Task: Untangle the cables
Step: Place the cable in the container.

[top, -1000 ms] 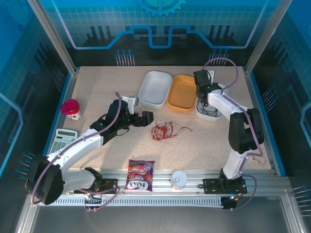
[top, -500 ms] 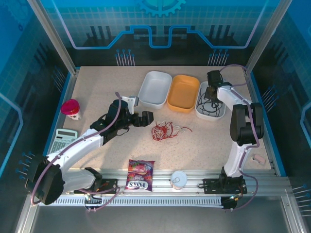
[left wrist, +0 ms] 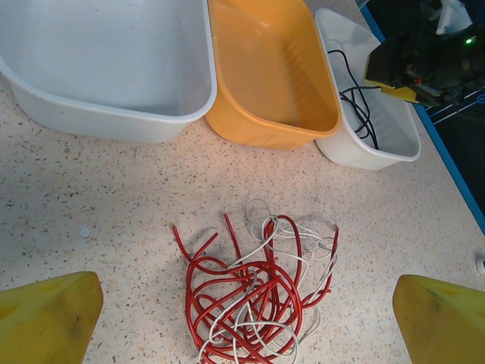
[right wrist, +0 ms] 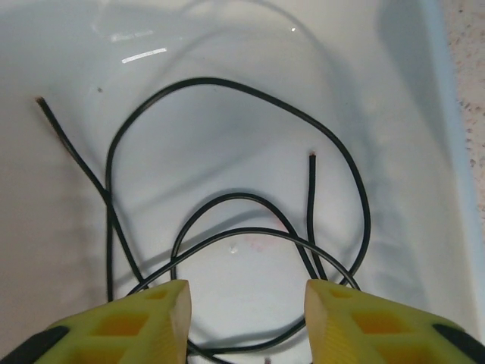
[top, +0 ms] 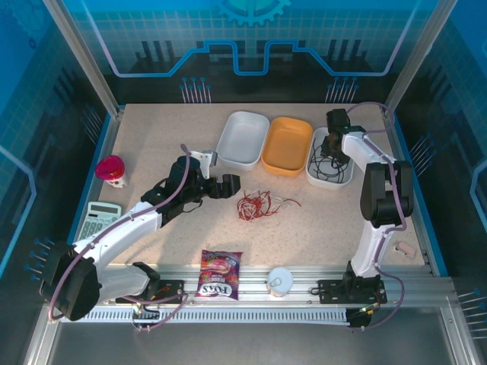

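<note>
A tangle of red and whitish cables [top: 255, 205] [left wrist: 254, 296] lies on the speckled table in the middle. My left gripper [top: 230, 185] [left wrist: 242, 326] hovers just left of it, open wide, with the tangle lying between and ahead of its yellow fingertips [left wrist: 45, 318]. A black cable [right wrist: 227, 81] [top: 329, 169] lies in loose loops on the floor of the small white tray [top: 313, 176] [right wrist: 227, 30] at the back right. My right gripper [top: 332, 148] [right wrist: 246, 318] hangs over that tray with its jaws apart and nothing between them.
A large white bin [top: 243, 139] and an orange bin [top: 284, 144] stand side by side behind the tangle. A red cup [top: 111, 169] and a calculator [top: 100, 219] sit at the left edge. A snack packet [top: 219, 274] and a white cup [top: 280, 281] lie at the front.
My right gripper has turned and come down lower over the small white tray, and its jaws have parted. The left arm and the tangle have not moved.
</note>
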